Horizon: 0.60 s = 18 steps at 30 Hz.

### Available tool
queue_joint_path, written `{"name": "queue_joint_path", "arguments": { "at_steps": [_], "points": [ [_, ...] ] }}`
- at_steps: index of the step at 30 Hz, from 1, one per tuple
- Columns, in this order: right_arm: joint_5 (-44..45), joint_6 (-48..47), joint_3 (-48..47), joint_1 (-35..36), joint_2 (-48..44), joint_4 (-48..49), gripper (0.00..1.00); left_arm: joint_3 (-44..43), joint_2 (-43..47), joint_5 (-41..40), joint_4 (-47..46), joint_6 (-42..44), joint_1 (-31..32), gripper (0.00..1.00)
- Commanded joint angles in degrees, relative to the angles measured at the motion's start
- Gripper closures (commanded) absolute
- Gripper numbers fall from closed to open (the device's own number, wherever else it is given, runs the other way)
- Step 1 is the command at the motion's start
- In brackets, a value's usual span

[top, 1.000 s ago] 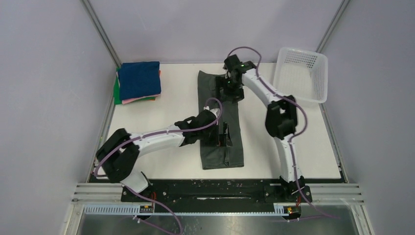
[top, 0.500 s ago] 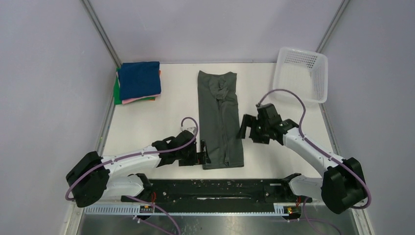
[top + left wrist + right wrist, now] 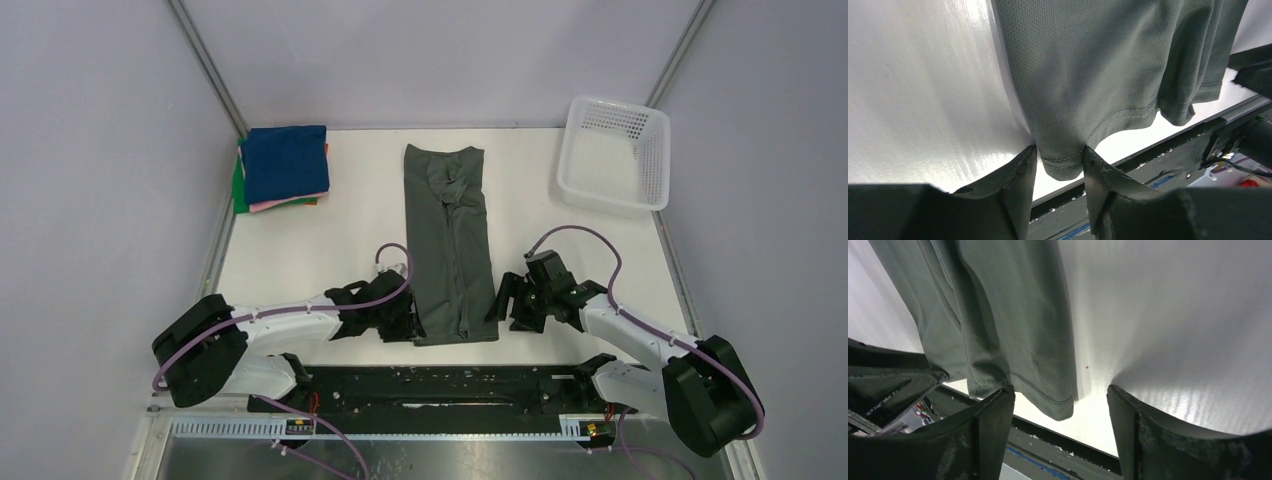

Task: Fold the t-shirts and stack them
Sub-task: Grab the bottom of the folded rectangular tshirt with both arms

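Left gripper (image 3: 1057, 156) is closing on the 6 o'clock hem of the single dark grey-green cloth t-shirt (image 3: 452, 240); right gripper (image 3: 1060, 390) is gaping there. Four folded t-shirts (image 3: 285, 165) are lying at 10 o'clock.

Top view was evenly lit from overhead, sharp, shadows faint. Wrist views: hard white glare on the table (image 3: 908, 90) beyond the left fingers (image 3: 1013, 200) and beyond the right fingers (image 3: 988, 435). Fingers themselves were dark and blurred. Shirt (image 3: 1088, 75) weave just past them was crisp.
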<state>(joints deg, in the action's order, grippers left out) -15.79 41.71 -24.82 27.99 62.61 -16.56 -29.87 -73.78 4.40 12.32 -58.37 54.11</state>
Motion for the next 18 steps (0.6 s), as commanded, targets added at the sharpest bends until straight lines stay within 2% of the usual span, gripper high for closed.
{"name": "queue_joint_path", "arguments": {
  "at_steps": [1,3,7,11,14,15,18],
  "points": [
    [-1.26,1.69,-0.04,3.25,2.73,2.3,0.28,-0.2,-3.32,-1.61,0.88,-0.43,0.3,0.64],
    [-0.34,1.96,-0.29,4.31,4.03,1.51,0.35,-0.45,-4.53,-1.71,0.53,-0.44,0.64,0.71],
    [0.05,2.63,0.42,5.34,5.05,-0.02,0.51,0.02,-5.39,-1.35,0.58,-1.16,0.82,0.93],
    [0.22,2.89,0.93,6.82,5.38,-1.24,0.67,1.73,-4.16,-2.84,1.71,-2.86,1.32,1.0],
    [-0.69,3.8,1.75,9.0,4.44,-1.39,0.88,2.42,-3.03,-3.04,3.45,-3.98,2.36,1.0],
    [-0.8,4.03,2.04,9.81,3.62,-1.99,0.98,2.44,-2.14,-3.71,4.6,-4.49,3.13,1.0],
    [-0.55,4.49,2.81,11.76,-1.09,-6.32,1.0,2.15,1.84,-7.22,10.09,-7.02,6.45,1.0]
  ]
}}
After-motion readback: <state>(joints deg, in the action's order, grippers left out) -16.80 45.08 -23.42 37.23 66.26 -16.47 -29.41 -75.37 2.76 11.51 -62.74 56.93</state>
